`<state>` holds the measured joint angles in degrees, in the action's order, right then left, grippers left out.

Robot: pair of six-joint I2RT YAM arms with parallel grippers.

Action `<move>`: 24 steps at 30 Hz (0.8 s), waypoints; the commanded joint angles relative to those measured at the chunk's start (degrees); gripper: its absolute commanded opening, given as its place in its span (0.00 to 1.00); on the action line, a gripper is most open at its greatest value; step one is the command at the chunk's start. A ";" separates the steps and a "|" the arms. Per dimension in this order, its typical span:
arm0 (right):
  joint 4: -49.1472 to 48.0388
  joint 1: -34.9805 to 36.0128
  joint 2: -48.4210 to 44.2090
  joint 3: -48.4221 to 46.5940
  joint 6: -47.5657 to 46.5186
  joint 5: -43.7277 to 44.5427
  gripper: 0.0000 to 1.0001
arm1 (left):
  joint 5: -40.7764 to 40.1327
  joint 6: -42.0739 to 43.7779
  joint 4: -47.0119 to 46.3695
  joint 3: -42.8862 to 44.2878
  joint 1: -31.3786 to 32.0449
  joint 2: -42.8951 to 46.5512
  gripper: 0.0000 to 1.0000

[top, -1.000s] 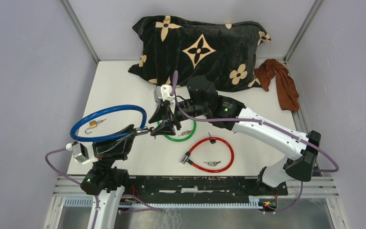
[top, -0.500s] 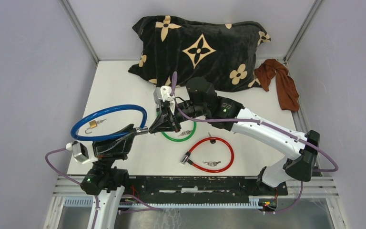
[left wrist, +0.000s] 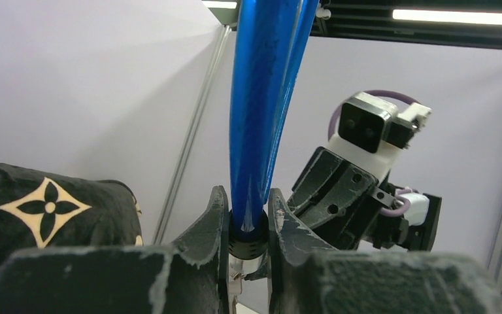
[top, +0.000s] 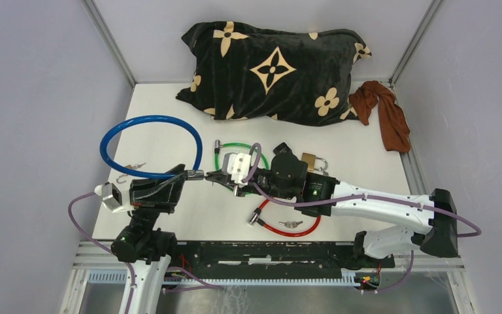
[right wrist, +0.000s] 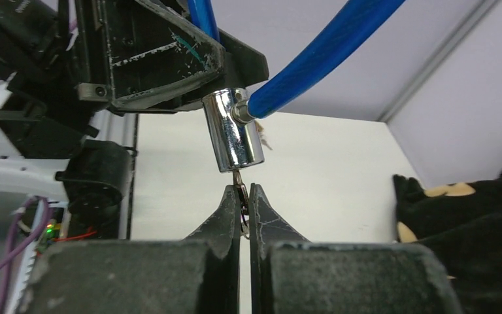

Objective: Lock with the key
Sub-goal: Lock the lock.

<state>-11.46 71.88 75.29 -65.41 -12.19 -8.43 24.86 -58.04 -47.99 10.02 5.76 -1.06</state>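
My left gripper (top: 193, 174) is shut on the blue cable lock (top: 150, 120) and holds it off the table. In the left wrist view the fingers (left wrist: 212, 222) clamp the lock's black collar (left wrist: 248, 241), and the blue cable (left wrist: 261, 98) rises from it. The right wrist view shows the chrome lock cylinder (right wrist: 233, 129) hanging just past my right gripper (right wrist: 244, 196). That gripper is shut on the key (right wrist: 239, 185), whose blade sits in the cylinder's end. Seen from above, the right gripper (top: 217, 175) faces the left one tip to tip.
A green cable lock (top: 235, 145), a brass padlock (top: 310, 161) and a red cable lock (top: 297, 229) with keys lie around the right arm. A small padlock (top: 125, 173) lies under the blue loop. A black pillow (top: 274, 65) and brown cloth (top: 385, 111) fill the back.
The right arm turned its gripper almost in place, and its jaws shut on the key. The blue loop shifted towards the back.
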 commanded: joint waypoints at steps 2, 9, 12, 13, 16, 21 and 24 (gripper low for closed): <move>-11.47 3.26 1.22 -2.42 -7.32 14.66 0.00 | -1.82 -1.15 3.43 1.32 -0.09 0.53 0.02; -9.23 3.30 0.20 -2.09 -6.88 14.96 0.00 | -1.63 -0.78 2.80 1.08 0.00 0.53 0.02; -6.96 3.23 -0.95 -0.77 -9.31 16.21 0.46 | -1.55 -0.49 2.13 1.05 -0.11 0.53 0.02; -5.59 3.14 -1.23 -0.72 -10.52 16.04 0.61 | -1.43 -0.19 1.80 1.05 -0.05 0.53 0.02; -2.20 0.62 -2.25 -1.17 -8.74 10.58 0.97 | -0.88 0.29 0.95 0.97 -0.05 0.53 0.02; -3.12 -5.31 -1.36 -4.63 1.04 -9.03 0.98 | -0.02 1.57 0.39 0.63 -0.04 0.53 0.02; -6.16 -5.34 1.75 -7.97 6.48 -14.04 0.98 | 1.00 3.42 -0.24 0.36 0.01 0.53 0.02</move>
<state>-12.75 66.43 75.09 -67.31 -14.26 -10.35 24.40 -57.63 -45.08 10.00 5.76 -1.08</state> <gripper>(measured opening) 0.979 0.209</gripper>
